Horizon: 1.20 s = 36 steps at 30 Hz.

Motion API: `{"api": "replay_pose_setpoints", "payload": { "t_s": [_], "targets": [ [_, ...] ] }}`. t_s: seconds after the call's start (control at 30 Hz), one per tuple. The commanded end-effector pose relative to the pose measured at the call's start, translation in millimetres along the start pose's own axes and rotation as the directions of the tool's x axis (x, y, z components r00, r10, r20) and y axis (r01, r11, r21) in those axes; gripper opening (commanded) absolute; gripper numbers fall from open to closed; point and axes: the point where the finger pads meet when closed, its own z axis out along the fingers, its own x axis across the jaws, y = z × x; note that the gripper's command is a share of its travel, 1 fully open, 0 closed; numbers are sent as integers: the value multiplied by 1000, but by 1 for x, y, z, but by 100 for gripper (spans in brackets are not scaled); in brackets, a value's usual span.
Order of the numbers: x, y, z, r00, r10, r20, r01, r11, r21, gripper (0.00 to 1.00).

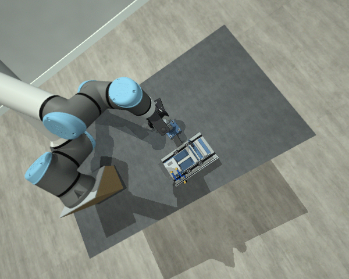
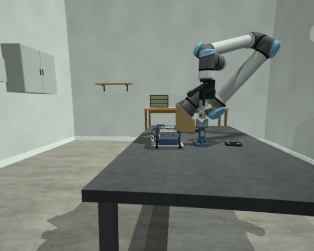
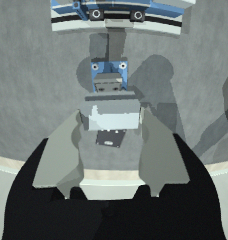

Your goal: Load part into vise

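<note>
My gripper (image 2: 201,112) (image 3: 110,108) points down over the V-block and is shut on the part (image 3: 114,121), a light grey block. The jaws press on its two ends in the wrist view. The part is low at the notch of the V-block (image 2: 202,124), which stands on a blue pedestal; I cannot tell whether they touch. The slot's direction is not clear. The vise (image 1: 184,159) (image 2: 168,141) (image 3: 116,23) stands open beside the pedestal, with no part between its jaws. The black infeed plate (image 2: 233,144) (image 3: 110,139) lies on the pedestal's other side without a block.
The blue pedestal foot (image 1: 175,131) (image 2: 201,144) is close to the vise's long side. Blue air fittings with yellow ends (image 1: 177,175) rise at one end of the vise. The arm's wedge-shaped wooden base (image 1: 110,183) (image 2: 184,120) stands farther back on the dark table (image 1: 244,90) (image 2: 205,172).
</note>
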Motion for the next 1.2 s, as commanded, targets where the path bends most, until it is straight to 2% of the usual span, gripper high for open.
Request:
{"api": "replay_pose_setpoints", "payload": {
  "t_s": [0.0, 0.5, 0.97, 1.03, 1.17],
  "targets": [
    [0, 0, -1, 1000, 0, 1, 0, 1000, 12, 0],
    [0, 1, -1, 1000, 0, 1, 0, 997, 79, 0],
    [0, 2, 0, 1000, 0, 1, 0, 977, 214, 0],
    [0, 2, 0, 1000, 0, 1, 0, 977, 214, 0],
    [0, 2, 0, 1000, 0, 1, 0, 964, 264, 0]
  ]
}}
